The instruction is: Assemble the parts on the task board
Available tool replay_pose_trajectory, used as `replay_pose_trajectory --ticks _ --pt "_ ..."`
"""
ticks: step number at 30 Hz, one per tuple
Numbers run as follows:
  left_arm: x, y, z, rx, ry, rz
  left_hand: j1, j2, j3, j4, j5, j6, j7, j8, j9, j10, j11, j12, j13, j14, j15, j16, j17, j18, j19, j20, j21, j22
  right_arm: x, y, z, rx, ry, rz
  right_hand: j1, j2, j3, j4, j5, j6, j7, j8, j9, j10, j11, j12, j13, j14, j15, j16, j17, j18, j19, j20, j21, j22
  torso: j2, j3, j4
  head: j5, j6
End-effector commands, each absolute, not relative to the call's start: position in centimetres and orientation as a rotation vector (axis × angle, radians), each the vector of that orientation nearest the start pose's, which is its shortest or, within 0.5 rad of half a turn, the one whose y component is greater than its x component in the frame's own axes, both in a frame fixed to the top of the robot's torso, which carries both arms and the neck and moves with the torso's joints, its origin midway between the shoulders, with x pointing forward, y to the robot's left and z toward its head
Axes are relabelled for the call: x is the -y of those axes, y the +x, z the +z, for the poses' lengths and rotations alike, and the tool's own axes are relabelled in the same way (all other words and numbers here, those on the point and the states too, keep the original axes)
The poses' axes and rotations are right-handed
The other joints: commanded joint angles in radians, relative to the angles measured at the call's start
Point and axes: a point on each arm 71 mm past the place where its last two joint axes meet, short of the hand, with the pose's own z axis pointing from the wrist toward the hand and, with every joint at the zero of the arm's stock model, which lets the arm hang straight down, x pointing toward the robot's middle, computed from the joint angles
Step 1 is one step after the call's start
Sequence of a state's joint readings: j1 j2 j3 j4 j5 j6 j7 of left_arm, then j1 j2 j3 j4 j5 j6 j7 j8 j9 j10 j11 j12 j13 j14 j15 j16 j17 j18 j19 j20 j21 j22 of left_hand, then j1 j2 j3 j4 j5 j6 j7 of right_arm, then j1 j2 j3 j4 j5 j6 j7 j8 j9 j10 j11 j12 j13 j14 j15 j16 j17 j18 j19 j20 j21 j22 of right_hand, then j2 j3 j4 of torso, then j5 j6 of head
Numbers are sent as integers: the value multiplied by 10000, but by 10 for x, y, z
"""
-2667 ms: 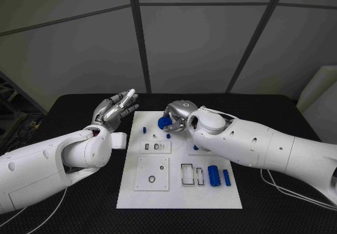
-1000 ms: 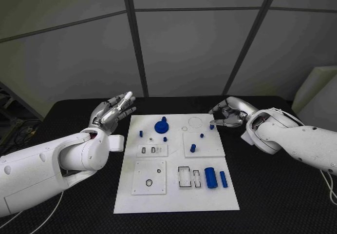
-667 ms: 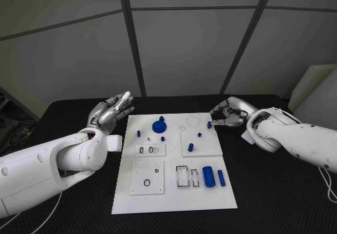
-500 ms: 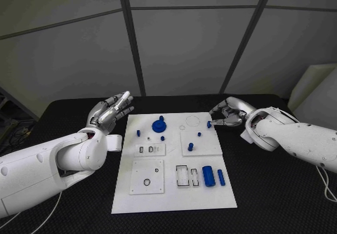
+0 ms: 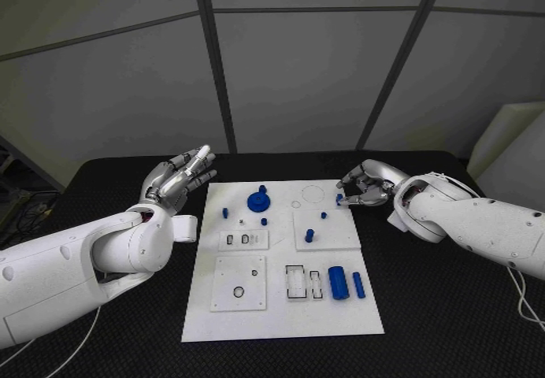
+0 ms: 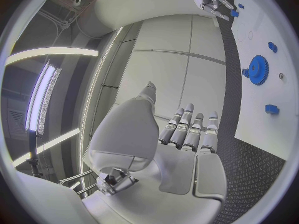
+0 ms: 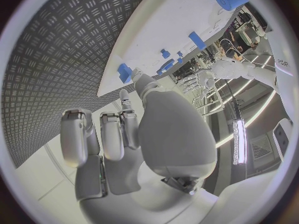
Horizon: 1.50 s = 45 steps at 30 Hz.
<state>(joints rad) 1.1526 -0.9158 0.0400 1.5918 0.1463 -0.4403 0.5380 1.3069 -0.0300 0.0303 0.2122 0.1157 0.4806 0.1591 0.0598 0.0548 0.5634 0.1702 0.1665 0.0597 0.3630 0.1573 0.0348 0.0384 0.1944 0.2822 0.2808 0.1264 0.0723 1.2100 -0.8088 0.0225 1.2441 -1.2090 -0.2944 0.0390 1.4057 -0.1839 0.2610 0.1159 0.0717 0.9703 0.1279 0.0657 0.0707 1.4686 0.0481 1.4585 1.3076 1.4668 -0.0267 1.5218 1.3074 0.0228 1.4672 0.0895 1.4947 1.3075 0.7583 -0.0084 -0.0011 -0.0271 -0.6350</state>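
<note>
Grey wall panels stand behind a black table [image 5: 113, 315], and the white task board [image 5: 284, 311] lies square in the middle of it. On the board's far half, the blue gear [image 5: 260, 203] sits flat with its hub up, and it looks seated, though that is a judgement from above. Around it stand several small blue pegs: one near the board's left edge [image 5: 225, 212], one just below the gear [image 5: 264, 222], and one on the raised plate to the right [image 5: 309, 235].

Over on the robot's right, the right hand [image 5: 361, 186] hovers at the board's far right edge, fingers curled in close beside a small blue peg [image 5: 339, 198]. Whether the fingertips actually pinch that peg or merely sit next to it cannot be told from these views; the wrist camera shows the peg just past the fingertips at the board's edge.

The left hand [image 5: 182, 178] is raised off to the left of the board, fingers straight and apart, holding nothing.

Plenty remains. Near the front, a thick blue cylinder [image 5: 336, 283] and a thinner blue bar [image 5: 359, 284] lie loose beside empty rectangular slots [image 5: 296, 283]. The oval cut-outs in the front-left plate [image 5: 241, 281] look unfilled too. By this reckoning the job is somewhere in its earlier half.
</note>
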Motion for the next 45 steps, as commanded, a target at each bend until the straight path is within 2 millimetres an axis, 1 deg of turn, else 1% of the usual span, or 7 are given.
replay_pose_trajectory --ticks 1,4,11,15,20,33,45 --pt "-239 482 -161 -11353 -12412 -15424 32 95 2 -26 30 21 528 -9 -7 -33 37 6 -3 -47 33 30 3 -120 49 -22 41 13 270 540 -175 -16656 1058 6360 -2 106 -20 -58 29 66 -15 25 6 378 -50 64 1699 811 -29 55 1658 59 294 -77 41 1313 -4 -7 -5 -18 -12" --pt "-241 483 -161 -11340 -12423 -15373 32 95 2 -26 30 21 528 -9 -7 -33 37 6 -3 -47 33 30 3 -120 49 -22 41 13 270 541 -176 -16776 1045 6298 -21 136 -25 -55 30 128 -26 46 15 412 -57 118 1746 827 -32 84 1721 41 340 -78 85 1395 -3 8 -16 -9 -13" --pt "-241 484 -161 -11343 -12446 -15319 32 95 2 -26 30 21 528 -9 -7 -33 37 6 -3 -47 33 30 3 -120 49 -22 41 13 269 542 -177 -16912 951 6152 -60 213 -23 -41 42 223 -41 67 26 457 -71 187 1806 842 -41 112 1782 21 396 -83 137 1492 1 7 -5 -14 -25" --pt "-241 484 -161 -11348 -12451 -15315 46 116 2 -59 36 39 537 -8 -5 -19 46 14 -1 -34 37 33 5 -122 58 -21 50 14 269 543 -178 -16953 935 6083 -73 257 -13 -36 59 269 -48 75 31 468 -78 202 1820 847 -47 121 1802 17 410 -87 150 1514 -1 -4 -1 -19 -31" --pt "-241 484 -162 -11352 -12457 -15305 46 116 2 -59 36 39 537 -8 -5 -19 46 14 -1 -34 37 33 5 -122 58 -21 50 14 268 544 -179 -16997 893 6005 -88 320 4 -30 70 336 -58 87 37 486 -86 230 1843 851 -54 129 1817 13 419 -93 158 1531 3 6 -7 -9 -39" --pt "-241 484 -162 -11352 -12461 -15294 46 116 2 -59 36 39 537 -8 -5 -19 46 14 -1 -34 37 33 5 -122 58 -21 50 14 265 546 -180 -17068 817 5865 -121 468 56 -28 79 523 -85 118 53 530 -109 298 1904 860 -76 146 1856 -1 458 -112 195 1601 -3 4 -12 23 -61" --pt "-241 484 -162 -11357 -12467 -15290 46 116 2 -59 36 39 537 -8 -5 -19 46 14 -1 -34 37 33 5 -122 58 -21 50 14 263 546 -181 -17094 812 5813 -186 601 98 -19 84 750 -133 154 74 572 -142 362 1961 868 -116 164 1895 -13 490 -144 225 1659 -5 9 -9 -5 -89"
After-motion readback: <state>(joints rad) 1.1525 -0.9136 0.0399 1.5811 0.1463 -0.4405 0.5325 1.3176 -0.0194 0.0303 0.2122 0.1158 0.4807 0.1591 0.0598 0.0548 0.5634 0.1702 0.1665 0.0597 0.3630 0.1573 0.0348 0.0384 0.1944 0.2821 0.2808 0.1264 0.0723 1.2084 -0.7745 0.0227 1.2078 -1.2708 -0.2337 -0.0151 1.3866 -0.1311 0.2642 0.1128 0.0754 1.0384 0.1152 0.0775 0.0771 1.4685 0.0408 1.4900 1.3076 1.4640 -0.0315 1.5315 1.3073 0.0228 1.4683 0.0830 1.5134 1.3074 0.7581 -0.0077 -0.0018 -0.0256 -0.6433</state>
